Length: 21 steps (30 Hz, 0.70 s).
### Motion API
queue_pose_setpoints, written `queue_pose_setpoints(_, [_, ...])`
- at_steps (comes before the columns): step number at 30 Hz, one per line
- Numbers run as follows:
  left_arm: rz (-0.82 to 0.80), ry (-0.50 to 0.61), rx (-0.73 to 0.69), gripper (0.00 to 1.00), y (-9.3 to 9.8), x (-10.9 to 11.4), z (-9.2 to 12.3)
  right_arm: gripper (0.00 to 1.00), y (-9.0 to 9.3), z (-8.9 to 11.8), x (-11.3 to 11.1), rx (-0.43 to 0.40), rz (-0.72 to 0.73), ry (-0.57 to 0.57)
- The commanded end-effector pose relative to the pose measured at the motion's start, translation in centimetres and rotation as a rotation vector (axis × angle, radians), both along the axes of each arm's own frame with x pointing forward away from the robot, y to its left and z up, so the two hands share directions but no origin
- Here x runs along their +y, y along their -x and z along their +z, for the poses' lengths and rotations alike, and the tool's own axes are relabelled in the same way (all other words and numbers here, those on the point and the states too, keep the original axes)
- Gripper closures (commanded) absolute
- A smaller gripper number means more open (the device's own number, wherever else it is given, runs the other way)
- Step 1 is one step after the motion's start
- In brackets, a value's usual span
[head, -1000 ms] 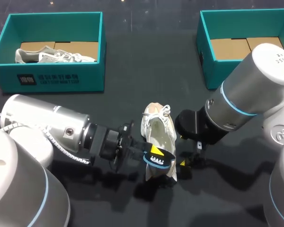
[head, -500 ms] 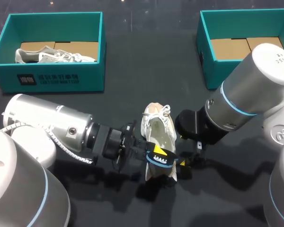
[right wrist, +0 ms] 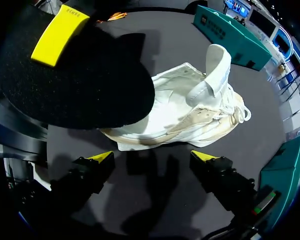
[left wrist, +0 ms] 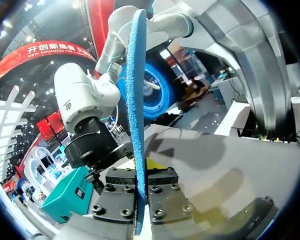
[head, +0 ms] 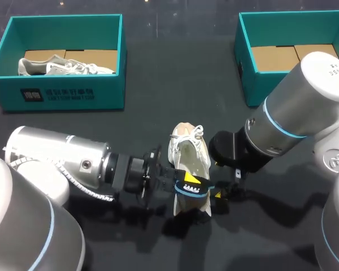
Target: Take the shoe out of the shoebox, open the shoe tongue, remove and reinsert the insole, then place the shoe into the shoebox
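Judging by the insole [left wrist: 133, 100] clamped edge-on in the left gripper [head: 188, 182] above the heel of the shoe [head: 189, 152], the insole step is in hand: it is out and not yet back in. Next, I'd say, it wants lowering flat into the opening. The right gripper [right wrist: 154, 157] sits spread apart, holding nothing, just beside the shoe. The shoe lies on the dark table [head: 158, 84], between the left shoebox [head: 62, 96], which holds a second shoe [head: 62, 66], and the right shoebox [head: 248, 73].
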State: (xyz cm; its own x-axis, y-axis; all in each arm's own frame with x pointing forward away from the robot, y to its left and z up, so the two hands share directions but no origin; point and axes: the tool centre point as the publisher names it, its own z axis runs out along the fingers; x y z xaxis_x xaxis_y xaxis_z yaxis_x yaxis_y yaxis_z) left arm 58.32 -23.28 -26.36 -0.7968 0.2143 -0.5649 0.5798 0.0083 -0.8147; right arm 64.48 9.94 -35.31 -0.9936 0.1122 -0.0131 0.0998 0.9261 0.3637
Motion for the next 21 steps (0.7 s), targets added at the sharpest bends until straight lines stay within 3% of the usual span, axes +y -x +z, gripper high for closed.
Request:
queue_pose_setpoints(1, [0.024,0.018,0.004,1.0,0.1,-0.5,-0.4,0.0,0.1,0.0,0.0,-0.001,-0.001,0.001])
queue_pose_setpoints(21, [0.106,0.014,0.065,1.0,-0.8,-1.8,-0.9,0.0,0.1,0.0,0.0,-0.001,-0.001,0.001])
